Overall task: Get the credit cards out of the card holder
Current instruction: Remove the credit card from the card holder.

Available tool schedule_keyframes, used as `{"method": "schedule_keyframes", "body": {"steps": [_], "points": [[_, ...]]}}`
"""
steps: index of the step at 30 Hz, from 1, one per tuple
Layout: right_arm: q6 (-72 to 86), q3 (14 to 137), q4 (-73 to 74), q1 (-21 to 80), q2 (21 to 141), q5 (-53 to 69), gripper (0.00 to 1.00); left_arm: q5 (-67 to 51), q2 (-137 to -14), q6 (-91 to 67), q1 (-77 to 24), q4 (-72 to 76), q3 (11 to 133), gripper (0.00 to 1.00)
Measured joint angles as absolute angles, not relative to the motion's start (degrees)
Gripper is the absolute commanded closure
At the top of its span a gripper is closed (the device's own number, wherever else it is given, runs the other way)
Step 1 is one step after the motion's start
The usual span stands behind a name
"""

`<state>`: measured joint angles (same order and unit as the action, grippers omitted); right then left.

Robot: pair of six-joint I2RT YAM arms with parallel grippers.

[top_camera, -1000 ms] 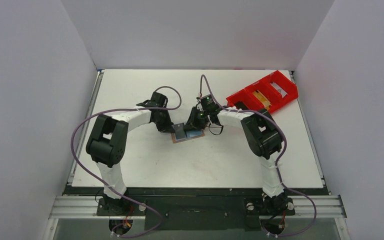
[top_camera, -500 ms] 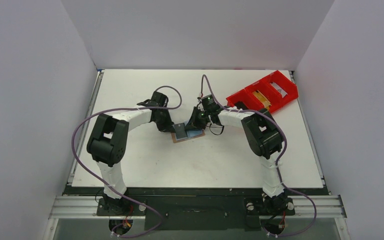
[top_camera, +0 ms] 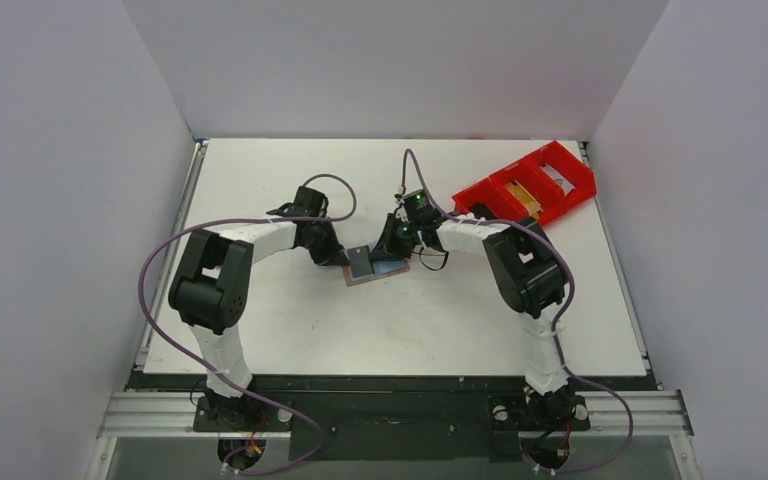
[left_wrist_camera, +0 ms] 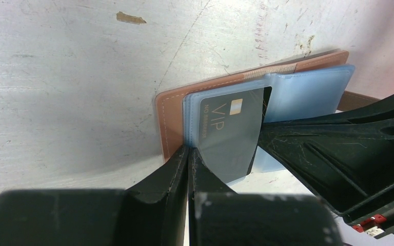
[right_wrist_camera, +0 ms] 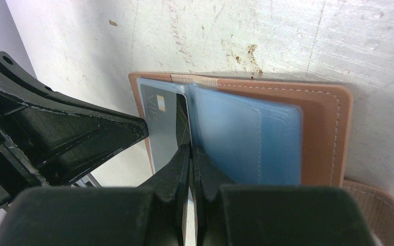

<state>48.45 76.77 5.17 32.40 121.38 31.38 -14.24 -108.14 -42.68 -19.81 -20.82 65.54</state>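
Left arm (top_camera: 222, 275) and right arm (top_camera: 520, 265) elbowed outward, forearms reaching inward, wrists pitched down, left gripper (left_wrist_camera: 189, 152) and right gripper (right_wrist_camera: 191, 149) tip to tip, near each other, both pairs of jaws pressed together

Left arm (top_camera: 222, 290) & right arm (top_camera: 520, 275): white-wrapped links, black joints, purple cables (top_camera: 146, 280); scuffed black pincer fingers (left_wrist_camera: 169, 174).

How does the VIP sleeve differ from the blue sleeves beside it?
The VIP sleeve holds a dark card, the blue sleeves show none. The VIP sleeve tilts up, pinched by the left end effector and right end effector; the blue sleeves lie flat, ungripped. Both sit in the tan holder.
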Motion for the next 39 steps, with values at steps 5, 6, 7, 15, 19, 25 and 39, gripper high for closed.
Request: {"method": "schedule_keyframes", "body": {"steps": [5, 6, 7, 15, 19, 25, 39], "points": [[48.21, 76.69, 5.17, 32.32, 121.38, 31.38, 1.0, -14.37, -108.12, -42.7, -19.7, -20.71, 65.43, 1.0], [48.14, 76.69, 5.17, 32.32, 121.38, 31.38, 1.0, -14.39, -108.09, -42.68, -19.7, -20.67, 65.39, 1.0], [48.05, 76.69, 5.17, 32.32, 121.38, 31.4, 1.0, -14.39, -108.09, -42.68, -19.68, -20.67, 65.39, 1.0], [47.59, 76.69, 5.17, 32.29, 121.38, 31.88, 0.87, -14.39, -108.09, -42.63, -19.64, -20.67, 65.39, 1.0], [47.22, 76.69, 5.23, 32.34, 121.38, 31.81, 0.85, -14.39, -108.09, -42.61, -19.64, -20.69, 65.41, 1.0], [46.76, 76.71, 5.39, 32.42, 121.38, 31.55, 0.84, -14.39, -108.12, -42.54, -19.64, -20.75, 65.45, 1.0], [47.51, 76.97, 5.37, 33.3, 121.49, 31.44, 0.96, -13.93, -109.08, -41.63, -19.7, -22.52, 67.31, 1.0]]}}
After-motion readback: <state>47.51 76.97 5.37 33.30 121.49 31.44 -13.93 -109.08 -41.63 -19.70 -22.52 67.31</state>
